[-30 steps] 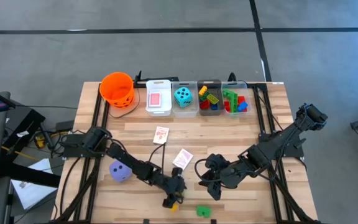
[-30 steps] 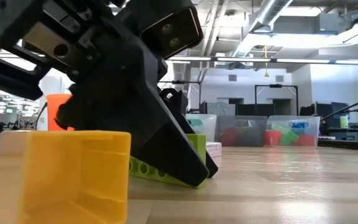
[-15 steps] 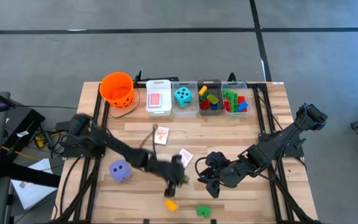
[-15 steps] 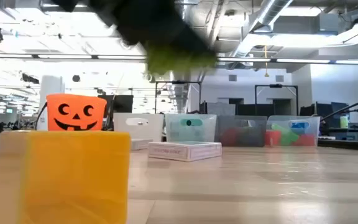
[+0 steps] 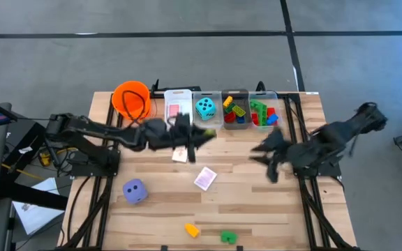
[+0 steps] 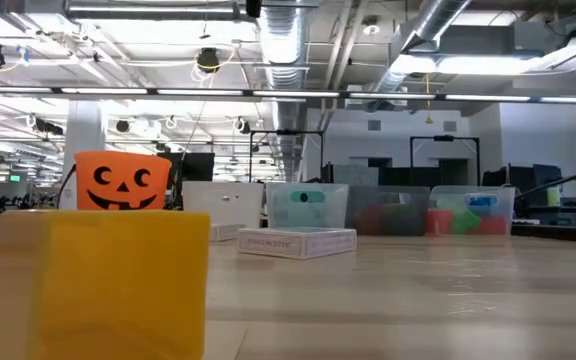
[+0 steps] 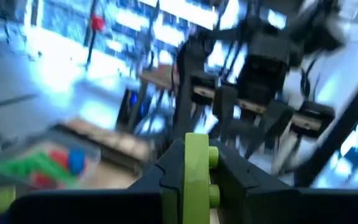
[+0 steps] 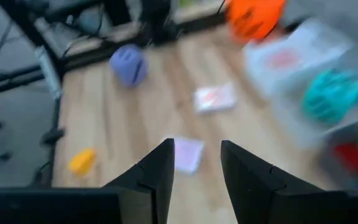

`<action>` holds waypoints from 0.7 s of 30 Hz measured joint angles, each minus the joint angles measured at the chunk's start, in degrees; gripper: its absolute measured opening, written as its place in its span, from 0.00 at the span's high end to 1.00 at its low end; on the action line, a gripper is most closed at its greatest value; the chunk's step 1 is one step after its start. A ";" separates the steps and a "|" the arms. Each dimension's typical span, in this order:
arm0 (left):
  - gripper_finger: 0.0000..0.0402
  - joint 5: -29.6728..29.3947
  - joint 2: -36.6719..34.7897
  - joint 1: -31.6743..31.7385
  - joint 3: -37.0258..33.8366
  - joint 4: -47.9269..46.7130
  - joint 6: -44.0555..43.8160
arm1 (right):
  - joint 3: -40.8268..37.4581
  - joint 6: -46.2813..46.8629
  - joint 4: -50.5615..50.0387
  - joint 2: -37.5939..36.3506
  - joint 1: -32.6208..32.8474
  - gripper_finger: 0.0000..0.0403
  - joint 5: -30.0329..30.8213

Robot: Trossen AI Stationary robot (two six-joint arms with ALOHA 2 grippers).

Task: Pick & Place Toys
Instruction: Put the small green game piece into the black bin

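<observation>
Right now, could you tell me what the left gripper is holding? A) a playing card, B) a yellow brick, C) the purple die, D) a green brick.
D: in the left wrist view the left gripper is shut on a green brick, studs showing between its fingers, while the yellow brick and the purple die lie on the table.

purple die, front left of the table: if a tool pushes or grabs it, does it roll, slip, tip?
The purple die looks blocky with rounded corners, so a push would probably slide it, perhaps tumble it one face, not roll it far. It sits flat and alone on the wooden table, so tipping seems unlikely. Its smooth-looking faces may slip in a narrow pinch.
</observation>
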 joint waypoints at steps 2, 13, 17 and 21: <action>0.90 1.44 1.21 3.02 -0.03 4.86 -1.76 | 0.00 -3.59 -0.78 -3.81 -0.81 0.68 3.44; 0.90 3.47 15.89 11.78 7.98 10.71 -12.16 | -0.01 -7.72 -5.26 -14.10 -5.82 0.68 5.28; 0.90 6.55 23.40 14.07 14.84 10.75 -12.06 | -0.01 -7.69 -6.59 -13.99 -7.81 0.68 5.48; 0.90 9.08 29.55 17.33 20.18 10.85 -11.94 | -0.01 -7.63 -5.89 -12.81 -9.55 0.68 5.34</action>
